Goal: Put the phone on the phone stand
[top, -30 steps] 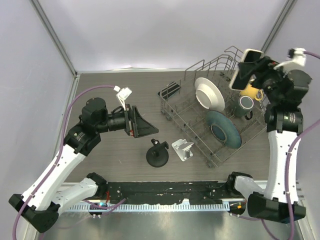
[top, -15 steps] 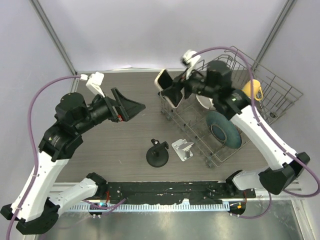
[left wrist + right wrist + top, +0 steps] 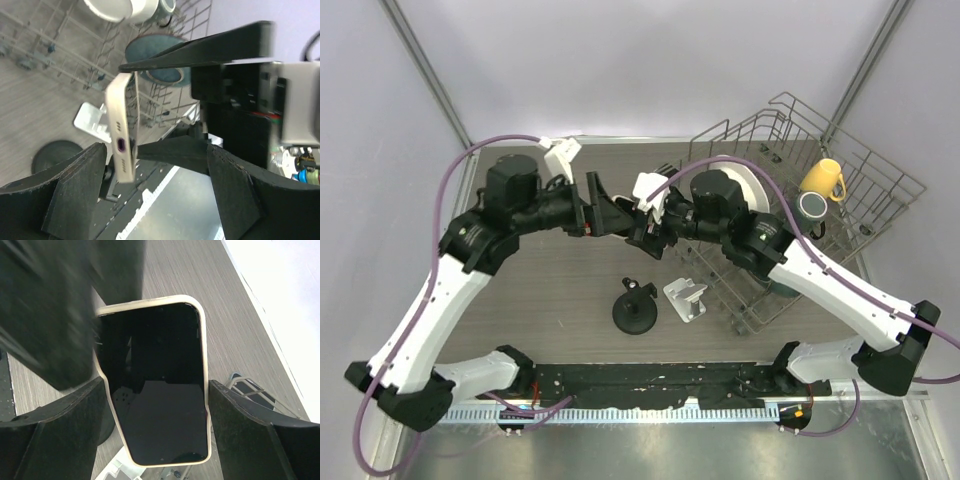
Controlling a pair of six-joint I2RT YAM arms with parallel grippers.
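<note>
The right fingers [image 3: 60, 440] clamp the cream-cased phone [image 3: 120, 132], its long axis twelve-to-six between the wide-spread left fingers [image 3: 75, 192], seemingly for a handover.

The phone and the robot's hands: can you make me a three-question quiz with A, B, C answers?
1. Where is the phone?
A. Flat on the table
B. Up in the air, in the right gripper
C. In a drawer

2. What colour is the mug at the back of the dish rack, beside the dark mug?
A. Red
B. Green
C. Yellow

3. How is the left gripper?
A. Open
B. Shut on a plate
C. Shut on a spoon

Answers:
1 B: the right wrist view shows the phone between that gripper's fingers, above the table.
2 C: it looks bright yellow from the top view.
3 A: in the left wrist view its fingers stand wide apart, either side of the phone.
</note>
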